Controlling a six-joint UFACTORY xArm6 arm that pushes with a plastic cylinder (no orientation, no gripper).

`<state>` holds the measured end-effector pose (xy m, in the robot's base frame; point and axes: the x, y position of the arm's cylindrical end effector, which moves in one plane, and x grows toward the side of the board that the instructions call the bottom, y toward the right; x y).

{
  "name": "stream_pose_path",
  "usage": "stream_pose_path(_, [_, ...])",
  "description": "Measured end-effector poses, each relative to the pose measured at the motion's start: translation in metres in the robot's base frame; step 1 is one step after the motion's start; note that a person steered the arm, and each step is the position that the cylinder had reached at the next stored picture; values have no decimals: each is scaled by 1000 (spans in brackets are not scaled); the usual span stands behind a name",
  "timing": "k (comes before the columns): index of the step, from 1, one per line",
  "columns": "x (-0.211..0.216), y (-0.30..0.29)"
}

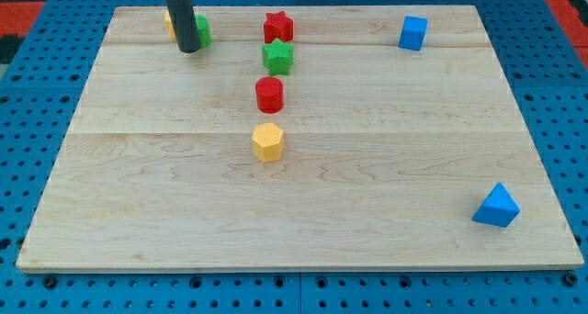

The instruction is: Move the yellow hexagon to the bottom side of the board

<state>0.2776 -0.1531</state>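
Note:
The yellow hexagon (267, 141) stands near the middle of the wooden board (386, 204), a little left of centre. My tip (189, 49) is at the view's top left, well up and left of the hexagon. It stands right in front of a green block (201, 29) and a yellow block (169, 21), both partly hidden by the rod.
A red cylinder (269, 94) stands just above the hexagon, then a green star (277, 56) and a red star (278, 27) further up. A blue cube (413, 33) is at the top right. A blue triangular block (496, 207) is at the bottom right.

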Motion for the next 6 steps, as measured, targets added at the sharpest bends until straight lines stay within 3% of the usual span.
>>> stream_pose_path(4, [-14,28])
stream_pose_path(5, [27,54])
stream_pose_path(6, [122,70])
